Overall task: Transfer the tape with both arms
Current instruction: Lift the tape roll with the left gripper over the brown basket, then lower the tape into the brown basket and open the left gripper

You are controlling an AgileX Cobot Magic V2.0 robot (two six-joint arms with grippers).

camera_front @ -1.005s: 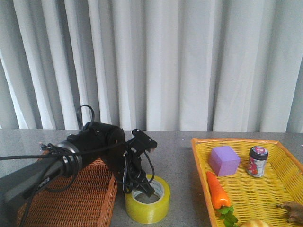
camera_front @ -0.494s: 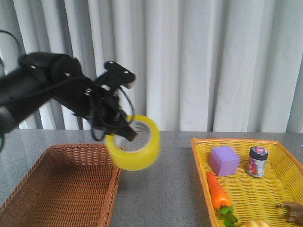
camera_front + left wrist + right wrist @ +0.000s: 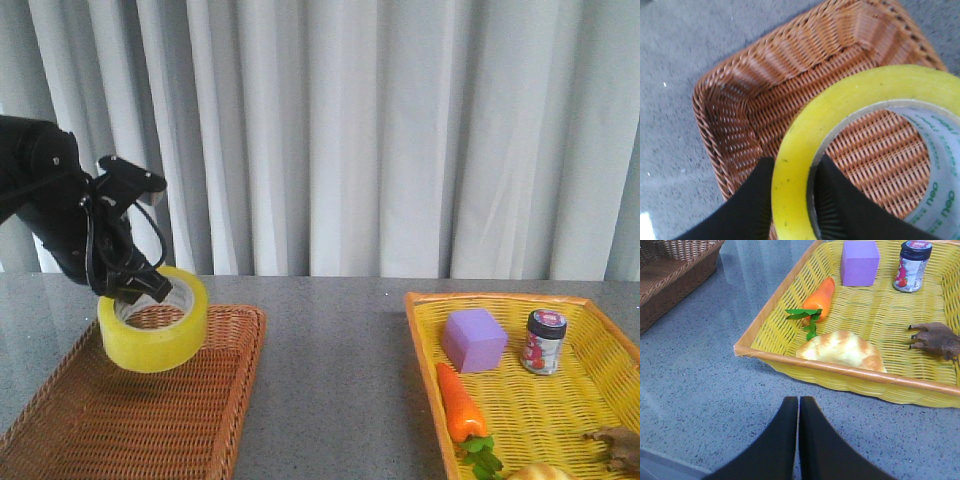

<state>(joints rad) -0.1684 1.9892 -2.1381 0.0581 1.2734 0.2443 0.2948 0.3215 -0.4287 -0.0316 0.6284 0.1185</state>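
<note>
A brown wicker basket (image 3: pixel 140 410) sits at the left of the grey table (image 3: pixel 330 380), and a yellow basket (image 3: pixel 540 400) sits at the right, well apart from it. The yellow basket holds a purple block (image 3: pixel 474 339), a small jar (image 3: pixel 543 342) with a dark lid, a carrot (image 3: pixel 459 402) with green leaves, a bread roll (image 3: pixel 840 351) and a brown figure (image 3: pixel 939 340). White curtains (image 3: pixel 400 130) hang behind the table.

The left gripper (image 3: pixel 140 285) grips the tape (image 3: pixel 153 320), 1 finger inside the core and 1 against the outer yellow face, as the left wrist view shows. The roll hangs in the air above the brown basket, near its far edge, with its opening facing up and a little tilted. It is a wide roll of translucent yellow tape with a white inner core carrying green print.

The right gripper (image 3: pixel 798 405) is out of the front view; its own camera shows its 2 black fingers pressed together with nothing between them, above bare table just beside the near rim of the yellow basket
</note>
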